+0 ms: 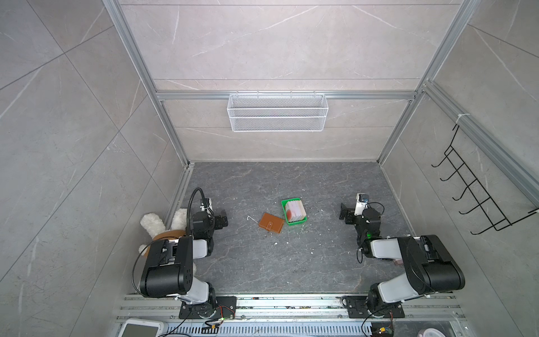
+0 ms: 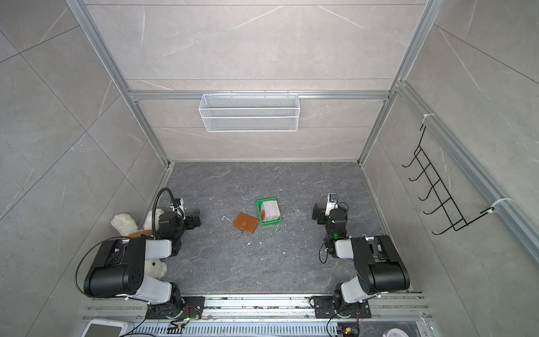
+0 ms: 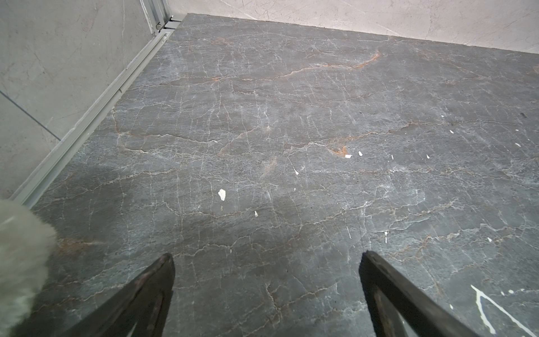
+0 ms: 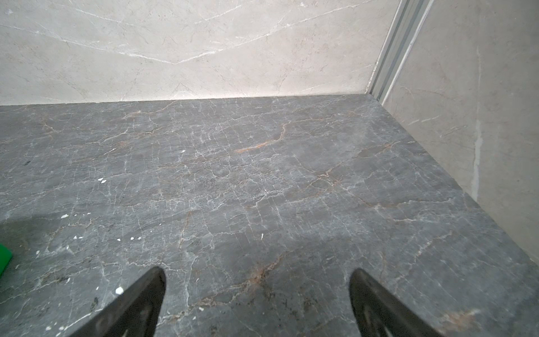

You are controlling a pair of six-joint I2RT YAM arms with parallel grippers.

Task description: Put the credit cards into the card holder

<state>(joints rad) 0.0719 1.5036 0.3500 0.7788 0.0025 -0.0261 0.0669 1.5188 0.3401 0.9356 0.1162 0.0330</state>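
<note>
Left gripper (image 3: 267, 255): jaws spread wide, empty, above the bare dark grey veined stone surface (image 1: 291, 262). Right gripper (image 4: 258, 271): jaws likewise released, empty. Tan-brown leather card holder (image 1: 271, 222): closed, flat, mid-surface, just beside a small green plastic tray (image 1: 296, 223) containing the stacked pale credit cards (image 1: 295, 210). Open surface on both sides, walls well apart.

On the table (image 1: 262, 262), near its middle: the card holder (image 1: 271, 222). Lies flat, just left of the tray (image 1: 283, 208) and slightly nearer. Inside the tray: the credit cards (image 1: 295, 210), stacked. Well left of both, the left gripper (image 1: 224, 219); well right, the right gripper (image 1: 343, 214). Left of the left arm, by the wall, a plush toy (image 1: 151, 223). High on the far wall, a wire basket (image 1: 277, 112).
</note>
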